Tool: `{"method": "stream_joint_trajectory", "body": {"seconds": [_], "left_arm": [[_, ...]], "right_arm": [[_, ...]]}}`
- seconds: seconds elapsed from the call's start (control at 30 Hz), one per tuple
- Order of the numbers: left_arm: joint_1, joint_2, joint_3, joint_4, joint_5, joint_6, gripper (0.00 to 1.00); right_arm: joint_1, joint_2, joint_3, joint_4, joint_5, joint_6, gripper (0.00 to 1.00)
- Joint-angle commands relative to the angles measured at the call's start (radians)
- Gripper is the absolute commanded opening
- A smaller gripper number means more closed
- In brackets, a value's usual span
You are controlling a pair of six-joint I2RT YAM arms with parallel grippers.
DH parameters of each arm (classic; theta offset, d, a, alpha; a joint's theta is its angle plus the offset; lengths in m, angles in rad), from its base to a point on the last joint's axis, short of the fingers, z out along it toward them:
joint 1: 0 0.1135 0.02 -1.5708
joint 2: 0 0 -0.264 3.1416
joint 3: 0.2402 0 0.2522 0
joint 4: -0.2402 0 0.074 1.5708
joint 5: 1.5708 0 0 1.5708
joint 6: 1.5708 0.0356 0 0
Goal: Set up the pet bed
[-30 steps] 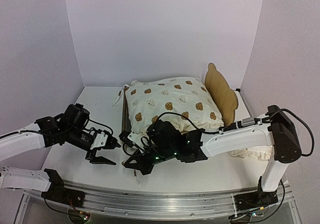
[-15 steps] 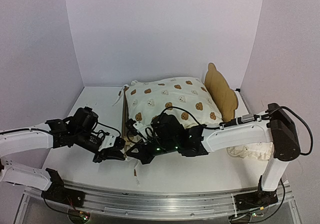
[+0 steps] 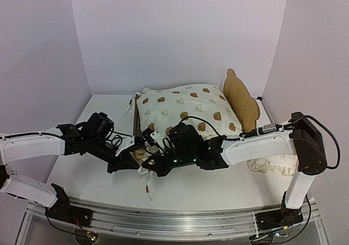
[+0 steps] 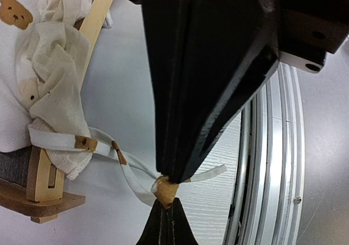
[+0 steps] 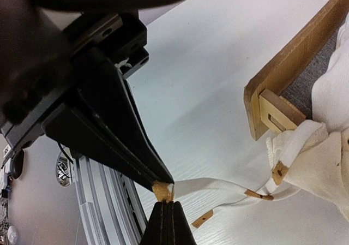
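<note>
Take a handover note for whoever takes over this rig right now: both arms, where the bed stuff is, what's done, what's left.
Left end effector and right end effector: both shut, each pinching the end of a cushion tie.
Bed: standing, with the cushion lying on it.
Pillow: off the bed, on its right, under the right arm.
Done: cushion placed.
Left: probably knot the ties at the near-left corner, then add the pillow.

White bench [image 3: 218,190], seen from above. The pet bed [image 3: 240,100] stands on it near the middle, headboard toward the right. A ruffled cream pillow [image 3: 271,166] lies on the bench just right of the bed. A loose cloth tie [image 3: 148,189] trails across the surface toward the aluminium rail [image 3: 180,220] at the near edge.
</note>
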Motion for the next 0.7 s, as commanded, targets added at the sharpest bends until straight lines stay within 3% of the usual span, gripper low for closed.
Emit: {"method": "stream_joint_trajectory", "body": {"seconds": [0.0,0.07,0.17,0.37,0.47,0.67], "left_arm": [[-0.002,0.013,0.061,-0.041,-0.094,-0.127,0.0],[-0.001,0.051,0.109,-0.076,-0.126,-0.177,0.0],[0.0,0.114,0.163,-0.142,-0.139,-0.245,0.0],[0.001,0.192,0.223,-0.257,-0.095,-0.389,0.0],[0.003,0.198,0.248,-0.288,-0.147,-0.421,0.0],[0.008,0.252,0.255,-0.298,-0.167,-0.424,0.0]], "right_arm": [[-0.01,-0.04,-0.031,0.014,0.074,0.03,0.24],[-0.011,-0.05,-0.04,0.011,0.167,0.028,0.29],[-0.011,-0.035,-0.026,0.004,0.285,0.056,0.27],[-0.001,0.058,0.034,0.007,0.326,0.094,0.2],[-0.001,0.084,0.042,0.018,0.364,0.113,0.17],[-0.001,0.15,0.07,0.078,0.389,0.108,0.19]]}}
